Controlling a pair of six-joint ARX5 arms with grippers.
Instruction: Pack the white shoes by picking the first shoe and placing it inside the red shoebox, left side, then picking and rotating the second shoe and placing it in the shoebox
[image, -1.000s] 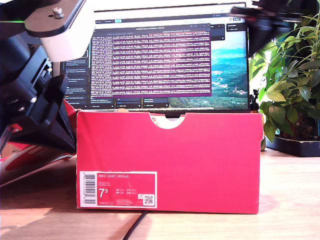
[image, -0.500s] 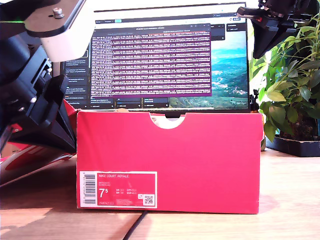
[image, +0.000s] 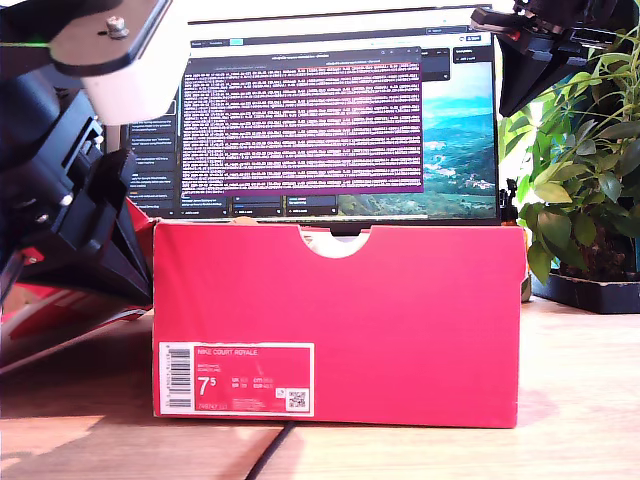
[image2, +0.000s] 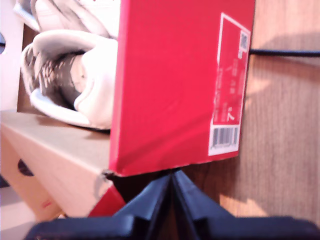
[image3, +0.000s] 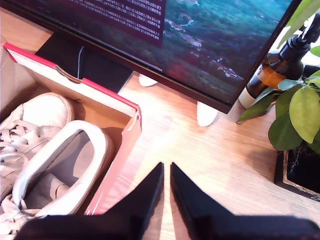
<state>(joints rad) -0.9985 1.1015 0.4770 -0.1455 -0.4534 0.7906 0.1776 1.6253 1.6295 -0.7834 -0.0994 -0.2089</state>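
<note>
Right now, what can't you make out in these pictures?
- Exterior view: the white shoes are hidden behind the red shoebox front wall.
- Second wrist view: the white shoes are cut off by the picture's edge.
- Exterior view: the label small print is too small to read.
- First wrist view: the shoe's details are blurred.

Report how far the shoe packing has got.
Both white shoes already lie inside the red shoebox, side by side and pointing opposite ways in the second wrist view. Nothing is in hand: my first gripper is shut and empty beside the box's labelled end, and my second gripper is nearly shut and empty over the table beside the box. The packing looks finished, and the box is open.
</note>
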